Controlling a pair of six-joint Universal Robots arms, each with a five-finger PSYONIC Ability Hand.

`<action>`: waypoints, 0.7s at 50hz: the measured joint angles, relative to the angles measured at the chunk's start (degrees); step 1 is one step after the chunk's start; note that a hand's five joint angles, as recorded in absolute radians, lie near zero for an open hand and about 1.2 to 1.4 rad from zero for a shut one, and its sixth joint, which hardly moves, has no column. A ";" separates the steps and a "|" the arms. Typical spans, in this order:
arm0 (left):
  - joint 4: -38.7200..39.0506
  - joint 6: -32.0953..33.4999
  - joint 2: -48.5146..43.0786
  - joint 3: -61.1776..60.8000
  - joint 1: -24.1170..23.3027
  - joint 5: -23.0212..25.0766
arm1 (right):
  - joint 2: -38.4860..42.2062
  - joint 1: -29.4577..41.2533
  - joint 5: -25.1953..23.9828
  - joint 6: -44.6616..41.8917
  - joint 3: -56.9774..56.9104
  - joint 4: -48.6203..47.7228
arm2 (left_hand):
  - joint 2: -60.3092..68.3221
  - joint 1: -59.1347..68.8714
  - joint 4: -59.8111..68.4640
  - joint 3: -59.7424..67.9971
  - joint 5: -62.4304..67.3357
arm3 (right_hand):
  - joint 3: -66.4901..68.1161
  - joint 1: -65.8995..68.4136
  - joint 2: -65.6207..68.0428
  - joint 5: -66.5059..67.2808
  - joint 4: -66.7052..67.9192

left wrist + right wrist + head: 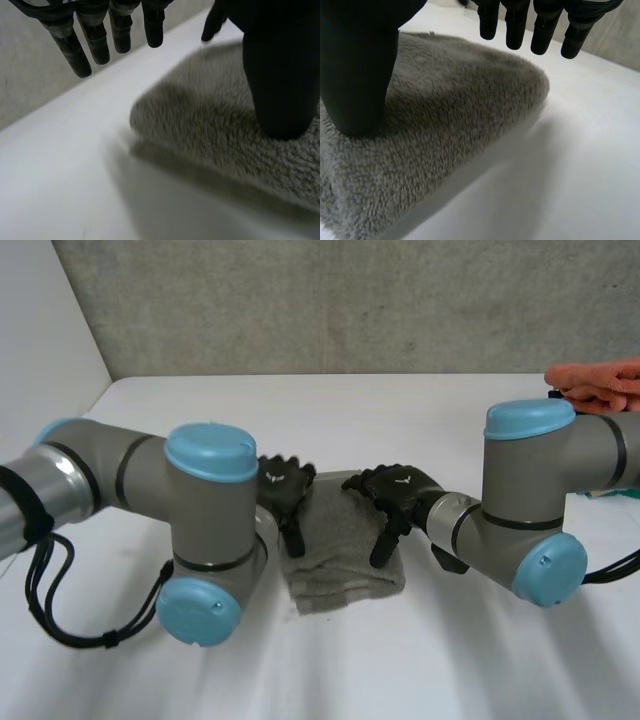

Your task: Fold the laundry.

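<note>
A folded grey towel (345,560) lies flat on the white table (420,410), and both hands are set on it from opposite sides. The left hand (283,487) sits at the towel's left edge. The right hand (397,492) sits at its right edge, so the towel's far part lies between the two palms.

In the left wrist view the left hand's fingers (120,30) are straight and spread, hanging above the bare table just past the towel's rounded corner. Its thumb (280,80) comes down onto the pile of the towel. Nothing is gripped, and the hand is relaxed and released.

The right wrist view shows much the same. The right hand's fingers (535,27) are straight and lifted above the towel's other corner and the table beyond it. The right thumb (360,70) rests its tip on the towel's top face, well in from the edge. This hand also clasps nothing. The towel's fold shows there as a thick doubled edge lying on the table.

The left arm (205,520) bends in beside the towel's left side and the right arm (530,500) beside its right. A pink cloth (600,383) lies well apart from the towel, beyond the right arm.
</note>
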 measured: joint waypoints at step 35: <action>-1.69 0.18 16.60 -2.33 -0.41 5.13 | -16.89 0.95 1.08 -15.81 25.09 -18.13 | -0.03 -0.20 -0.01 0.00 0.00 | 0.00 0.00 0.00 -0.01 0.00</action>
